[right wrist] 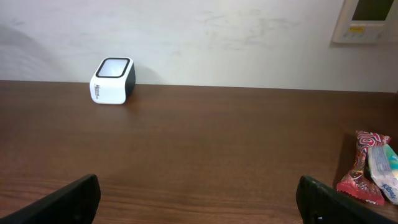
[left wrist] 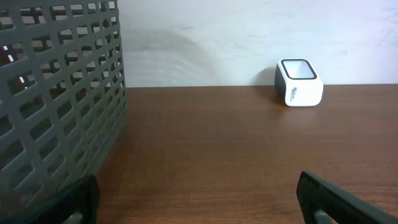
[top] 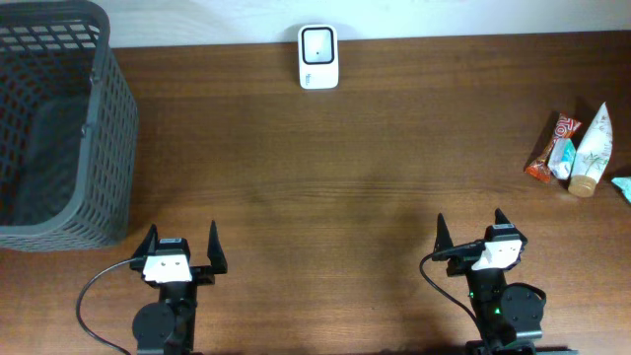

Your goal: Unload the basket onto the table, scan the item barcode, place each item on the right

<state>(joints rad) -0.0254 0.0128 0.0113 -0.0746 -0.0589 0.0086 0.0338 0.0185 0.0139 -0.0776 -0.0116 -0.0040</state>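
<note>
A white barcode scanner (top: 318,57) with a dark window stands at the table's far edge, also in the left wrist view as the scanner (left wrist: 299,83) and in the right wrist view as the scanner (right wrist: 113,81). At the right edge lie a red snack packet (top: 552,148), a white tube (top: 592,151) and a light blue packet (top: 564,158); the red packet (right wrist: 362,168) shows in the right wrist view. My left gripper (top: 181,247) and right gripper (top: 471,233) stand open near the front edge, holding nothing.
A dark grey mesh basket (top: 61,123) stands at the back left, close to my left gripper, as the basket (left wrist: 56,99) in the left wrist view. A teal item (top: 623,185) pokes in at the right edge. A wall panel (right wrist: 371,20) hangs behind.
</note>
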